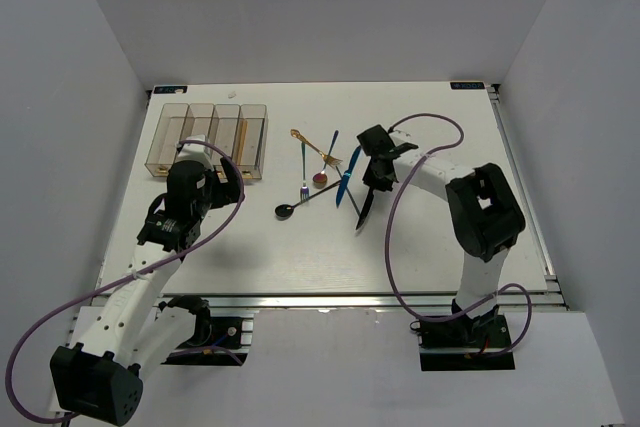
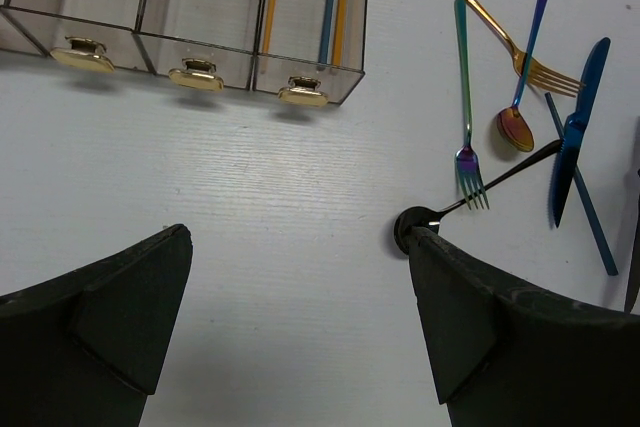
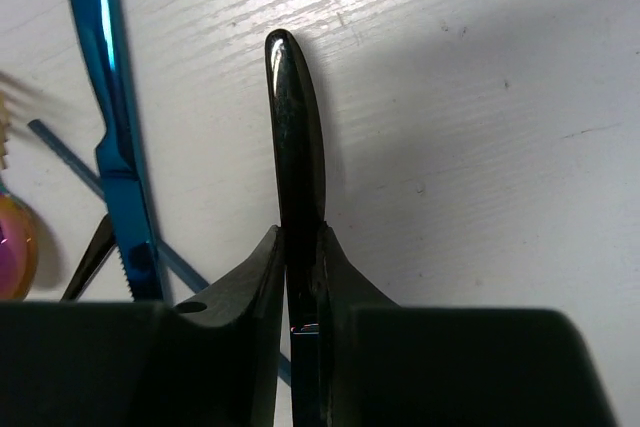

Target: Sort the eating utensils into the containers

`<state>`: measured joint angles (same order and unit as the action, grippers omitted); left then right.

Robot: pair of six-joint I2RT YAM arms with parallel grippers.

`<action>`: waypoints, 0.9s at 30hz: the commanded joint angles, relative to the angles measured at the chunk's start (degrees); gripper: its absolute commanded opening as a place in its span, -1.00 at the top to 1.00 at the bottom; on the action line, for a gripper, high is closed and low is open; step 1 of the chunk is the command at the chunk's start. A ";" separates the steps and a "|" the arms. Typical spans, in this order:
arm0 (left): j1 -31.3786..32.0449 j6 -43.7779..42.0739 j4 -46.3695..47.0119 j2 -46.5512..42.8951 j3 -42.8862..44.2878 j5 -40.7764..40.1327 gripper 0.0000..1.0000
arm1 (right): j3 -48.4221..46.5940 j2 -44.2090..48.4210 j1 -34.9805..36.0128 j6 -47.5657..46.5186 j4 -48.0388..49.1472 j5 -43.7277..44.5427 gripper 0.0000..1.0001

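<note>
left pincer [image 2: 300, 267] wide, empty | right pincer [image 3: 300, 252] pinching black knife [image 3: 293, 117]

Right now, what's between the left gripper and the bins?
Nothing. In the left wrist view, only bare table runs from the open left gripper up to the bins and their knobbed ends.

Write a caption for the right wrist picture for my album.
The right hand pinches a black knife, a blue knife lying beside it on the white table.
</note>
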<state>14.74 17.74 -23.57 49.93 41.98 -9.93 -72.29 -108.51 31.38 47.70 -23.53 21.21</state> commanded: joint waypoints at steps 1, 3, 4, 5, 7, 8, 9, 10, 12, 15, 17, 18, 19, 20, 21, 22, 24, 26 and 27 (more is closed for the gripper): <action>0.11 1.16 -0.07 -0.80 0.56 2.11 -0.96 | 0.83 4.62 0.09 -1.29 3.83 -0.73 1.00; 0.11 1.60 0.11 -0.36 0.91 2.99 -0.96 | 2.58 6.37 0.18 -2.78 5.59 -2.13 1.00; 0.11 2.38 0.45 -0.27 1.00 4.21 -0.96 | 3.20 7.16 0.18 -3.31 7.60 -2.66 1.00; 0.11 2.83 0.89 -0.27 0.92 5.18 -0.96 | 3.82 8.39 0.18 -3.84 8.58 -3.19 1.00; 0.11 5.18 2.29 -0.10 0.65 8.33 -0.96 | 4.96 9.45 0.35 -5.85 10.34 -5.03 1.00; 0.11 6.07 3.17 -0.10 0.39 9.66 -0.96 | 4.97 10.15 0.70 -6.65 10.43 -5.65 1.00; 0.11 7.39 4.14 -0.01 0.13 11.76 -0.96 | 4.53 10.51 1.05 -7.61 10.52 -6.53 1.00; 0.11 10.62 6.76 -0.01 -0.66 15.00 -0.96 | 4.27 10.95 1.67 -10.23 10.87 -6.88 1.00; 0.20 14.85 10.55 0.17 -1.80 18.70 -0.96 | 3.39 12.09 4.30 -12.97 11.05 -8.46 1.00; 0.11 27.74 22.05 0.95 -5.40 26.44 -0.96 | 0.93 13.14 8.52 -16.93 10.87 -11.09 1.00; 0.37 32.08 31.54 2.44 -7.60 30.22 -0.96 | -0.48 14.20 11.32 -17.47 11.13 -12.51 1.00; 0.98 33.66 33.40 3.06 -7.87 30.67 -0.96 | -0.66 14.55 12.12 -17.47 11.48 -12.95 1.00; 1.42 35.16 34.81 3.76 -7.79 30.85 -0.96 | -1.09 15.42 13.00 -17.21 12.01 -12.95 1.00; 1.78 35.35 35.26 4.99 -7.44 30.76 -0.96 | -1.27 15.78 14.58 -16.94 12.36 -13.39 1.00; 2.65 35.44 35.61 5.52 -7.44 30.76 -0.96 | -1.45 16.13 15.11 -16.85 13.41 -13.91 1.00; 3.01 35.44 35.61 5.87 -7.35 30.42 -0.96 | -1.80 16.31 15.81 -16.59 13.68 -13.57 1.00; 3.54 35.35 35.26 6.32 -7.35 29.36 -0.96 | -3.20 16.57 17.49 -16.06 14.03 -13.48 1.00; 3.63 35.26 34.82 6.32 -7.61 28.74 -0.96 | -4.95 16.14 18.98 -15.89 14.21 -13.74 1.00; 3.63 35.35 35.17 6.32 -8.13 28.66 -0.96 | -5.40 16.05 19.42 -15.97 14.47 -14.26 1.00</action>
<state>18.17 51.20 8.23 56.90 34.44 18.04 -73.78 -94.24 49.67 32.34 -13.13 8.05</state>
